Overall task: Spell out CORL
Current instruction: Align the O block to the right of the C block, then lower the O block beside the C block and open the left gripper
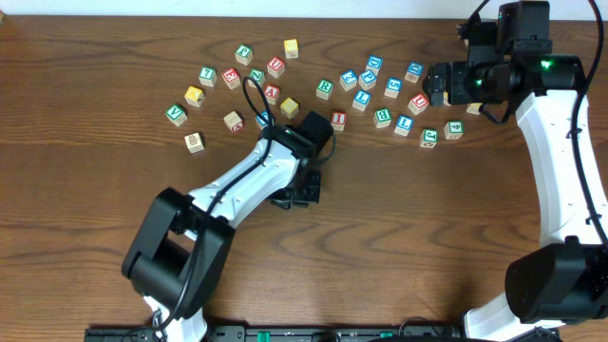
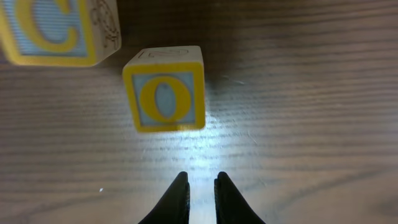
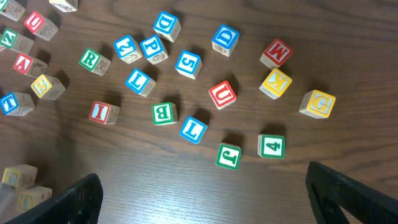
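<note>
Your left claw (image 2: 201,178) has its fingers together and holds nothing. The O block (image 2: 166,90) stands on the surface (image 2: 311,93) just ahead of its tips, the C block (image 2: 53,31) beyond and left. Your right claw (image 3: 202,177) is spread wide above scattered blocks, with a green R block (image 3: 90,59) ahead-left and a blue L block (image 3: 193,129) just ahead.

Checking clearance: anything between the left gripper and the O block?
Nothing; in the left wrist view only bare table separates the left gripper from the O block.
</note>
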Motion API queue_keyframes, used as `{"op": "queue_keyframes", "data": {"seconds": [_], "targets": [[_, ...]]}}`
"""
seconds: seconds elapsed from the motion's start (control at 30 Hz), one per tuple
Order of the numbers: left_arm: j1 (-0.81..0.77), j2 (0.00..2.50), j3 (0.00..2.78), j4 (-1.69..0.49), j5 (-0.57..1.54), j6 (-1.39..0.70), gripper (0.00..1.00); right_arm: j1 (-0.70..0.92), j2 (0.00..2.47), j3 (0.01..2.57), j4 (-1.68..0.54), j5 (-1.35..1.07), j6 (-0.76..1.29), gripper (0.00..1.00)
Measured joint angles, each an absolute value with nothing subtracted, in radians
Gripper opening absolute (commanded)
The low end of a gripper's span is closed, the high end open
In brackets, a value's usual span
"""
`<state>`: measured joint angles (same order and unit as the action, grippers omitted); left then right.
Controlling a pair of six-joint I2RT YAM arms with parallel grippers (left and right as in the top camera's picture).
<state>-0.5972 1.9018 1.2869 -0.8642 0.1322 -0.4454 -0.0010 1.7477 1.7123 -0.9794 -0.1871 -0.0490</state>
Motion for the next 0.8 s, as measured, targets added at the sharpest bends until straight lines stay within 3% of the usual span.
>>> {"op": "queue_keyframes", "data": {"seconds": [0.8], "targets": [[-0.518, 1.930, 1.286, -0.803, 0.137, -0.437, 0.15, -0.001, 1.748, 1.712, -0.979, -0.187, -0.049, 0.99]]}}
